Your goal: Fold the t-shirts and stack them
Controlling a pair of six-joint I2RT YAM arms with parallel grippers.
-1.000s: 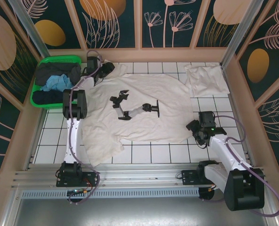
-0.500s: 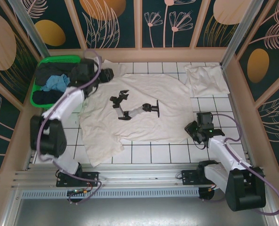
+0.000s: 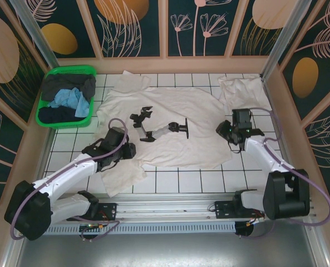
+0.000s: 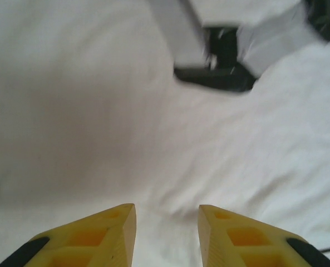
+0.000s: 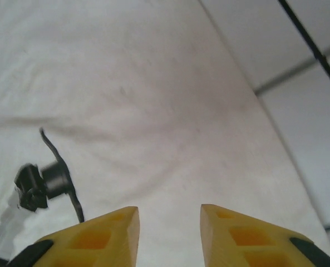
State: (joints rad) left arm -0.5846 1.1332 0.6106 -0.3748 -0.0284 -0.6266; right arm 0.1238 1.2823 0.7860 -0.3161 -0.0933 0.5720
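Overhead, the spread t-shirt (image 3: pixel 203 119) runs left-right across the tabletop (image 3: pixel 64 146); wrist views show left gripper (image 4: pixel 166 207) and right gripper (image 5: pixel 169 207) fingers parted, empty.

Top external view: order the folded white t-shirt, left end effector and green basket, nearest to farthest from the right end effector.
1. Folded white t-shirt, back right, behind the right end effector.
2. Left end effector, front left.
3. Green basket, back left corner.
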